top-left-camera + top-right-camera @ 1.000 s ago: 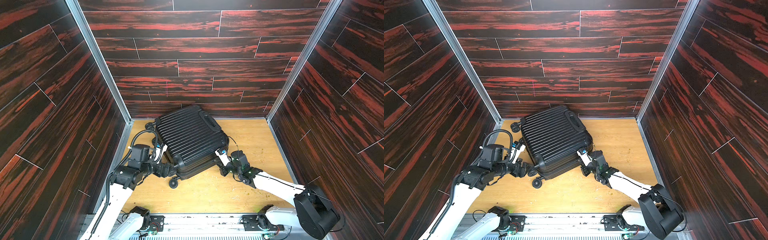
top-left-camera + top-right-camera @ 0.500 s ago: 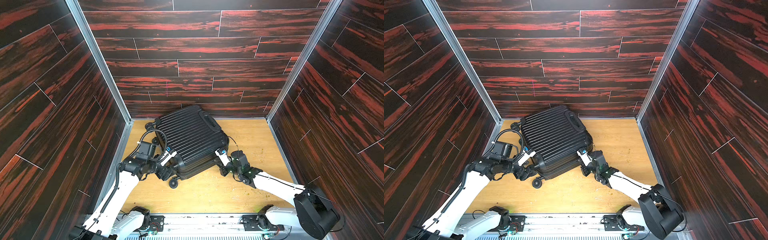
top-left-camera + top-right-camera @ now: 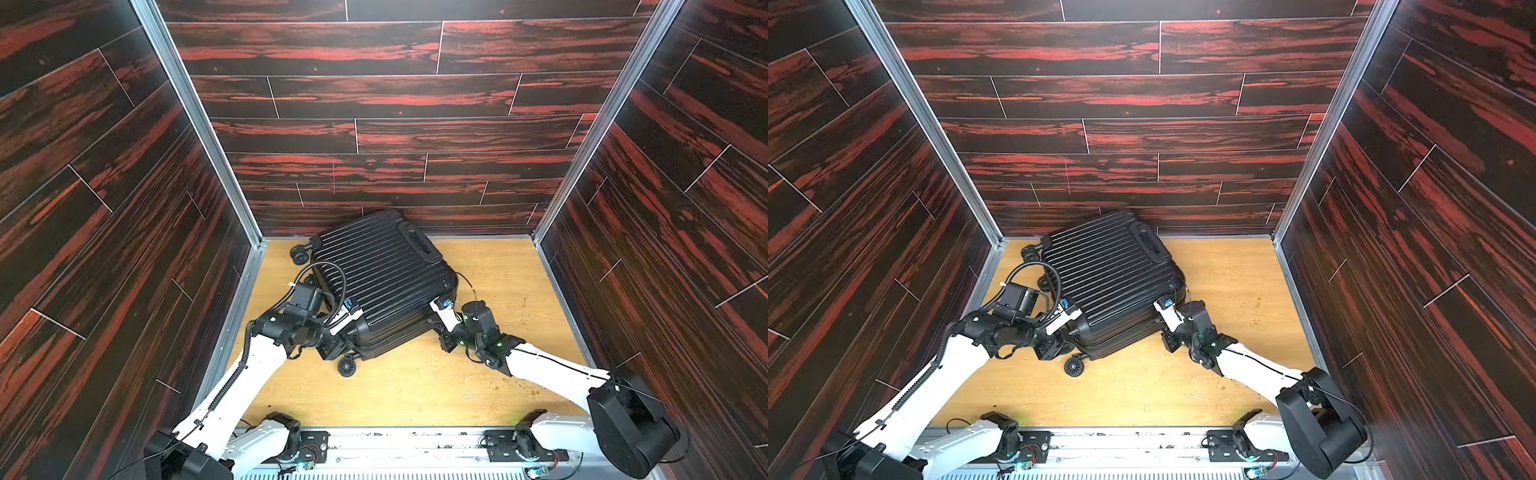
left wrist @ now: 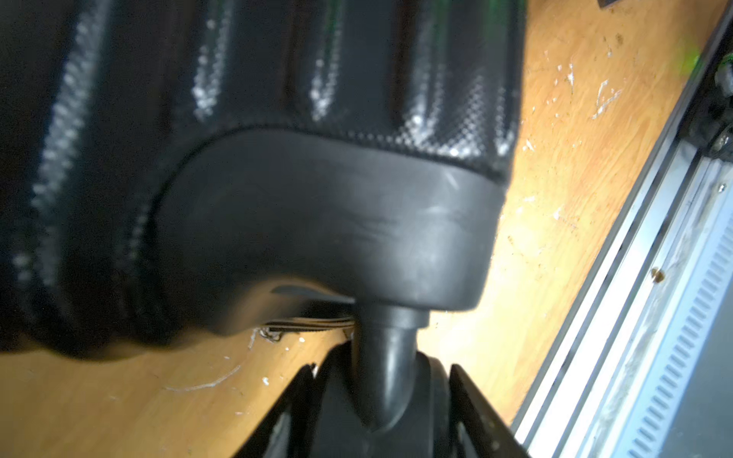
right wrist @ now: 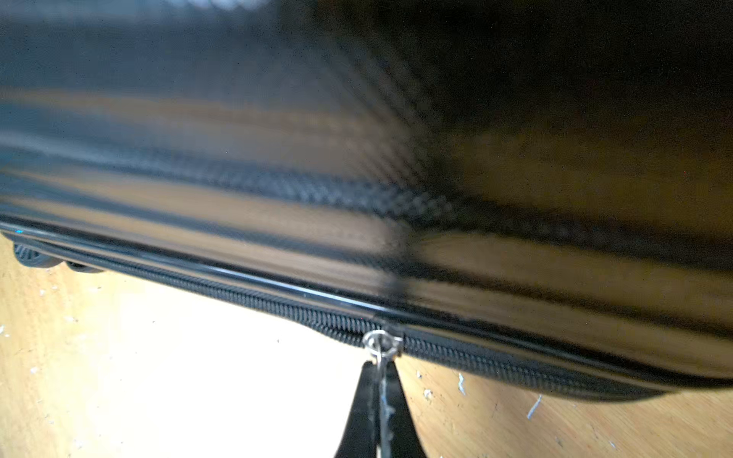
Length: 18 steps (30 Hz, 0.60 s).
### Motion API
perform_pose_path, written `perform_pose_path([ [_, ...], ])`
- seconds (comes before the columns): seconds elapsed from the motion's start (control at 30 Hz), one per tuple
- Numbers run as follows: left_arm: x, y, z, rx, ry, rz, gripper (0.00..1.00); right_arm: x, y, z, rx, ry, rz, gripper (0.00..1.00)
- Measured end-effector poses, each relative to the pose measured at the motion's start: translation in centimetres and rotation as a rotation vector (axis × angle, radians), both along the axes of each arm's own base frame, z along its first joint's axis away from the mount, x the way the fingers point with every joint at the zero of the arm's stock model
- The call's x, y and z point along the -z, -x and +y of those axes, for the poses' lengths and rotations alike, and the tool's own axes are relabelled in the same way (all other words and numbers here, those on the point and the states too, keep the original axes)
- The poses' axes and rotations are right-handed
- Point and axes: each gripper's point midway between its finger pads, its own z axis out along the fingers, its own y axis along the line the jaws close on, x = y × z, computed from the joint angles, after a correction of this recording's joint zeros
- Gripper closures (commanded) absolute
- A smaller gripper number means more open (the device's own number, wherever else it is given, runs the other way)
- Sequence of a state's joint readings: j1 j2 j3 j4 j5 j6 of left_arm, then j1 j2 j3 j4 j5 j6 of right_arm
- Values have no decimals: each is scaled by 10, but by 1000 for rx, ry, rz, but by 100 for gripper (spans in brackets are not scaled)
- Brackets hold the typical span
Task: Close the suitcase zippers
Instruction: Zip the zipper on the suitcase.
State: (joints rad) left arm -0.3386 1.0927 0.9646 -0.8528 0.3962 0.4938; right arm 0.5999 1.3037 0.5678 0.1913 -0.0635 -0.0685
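- Suitcase (image 3: 382, 282) (image 3: 1113, 282): lies flat on tabletop (image 3: 498, 282), ribbed shell up, turned askew, toward back-left corner, far end near back wall.
- Shell halves sit together; zip track (image 5: 277, 304) runs along the side seam by the R arm.
- R arm (image 3: 552, 370): stretched low from front-right, wrist just beside suitcase's near-right side.
- Right jaws: clenched on zipper pull (image 5: 382, 344). Metal tab goes straight in betw. the two black fingers (image 5: 357, 420), which meet w/ no gap.
- L arm (image 3: 257, 365): at suitcase's front-left corner, wrist close to the shell.
- Left jaws: straddle a caster (image 4: 384, 380) under the grey corner housing (image 4: 337, 222), one finger (image 4: 476, 412) each side of it. Thin slivers of light near the tips and the view is blurred, so can't tell if clamped or just around it.
- Front-corner wheel (image 3: 346, 367) (image 3: 1074, 367) rests on tabletop by that corner in both top views; can't tell if it's the same caster.
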Motion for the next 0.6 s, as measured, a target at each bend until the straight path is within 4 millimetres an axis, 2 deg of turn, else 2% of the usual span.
perform_pose_path([
  [0.27, 0, 1, -6, -13, -8, -25, 75, -4, -9, 1, 8, 17, -2, 100],
  [0.43, -2, 3, -10, -68, 17, -19, 78, -5, -14, 0, 12, 33, 1, 100],
  [0.6, -3, 10, -15, -128, 80, -4, 76, -5, -12, 2, -9, 31, 7, 100],
])
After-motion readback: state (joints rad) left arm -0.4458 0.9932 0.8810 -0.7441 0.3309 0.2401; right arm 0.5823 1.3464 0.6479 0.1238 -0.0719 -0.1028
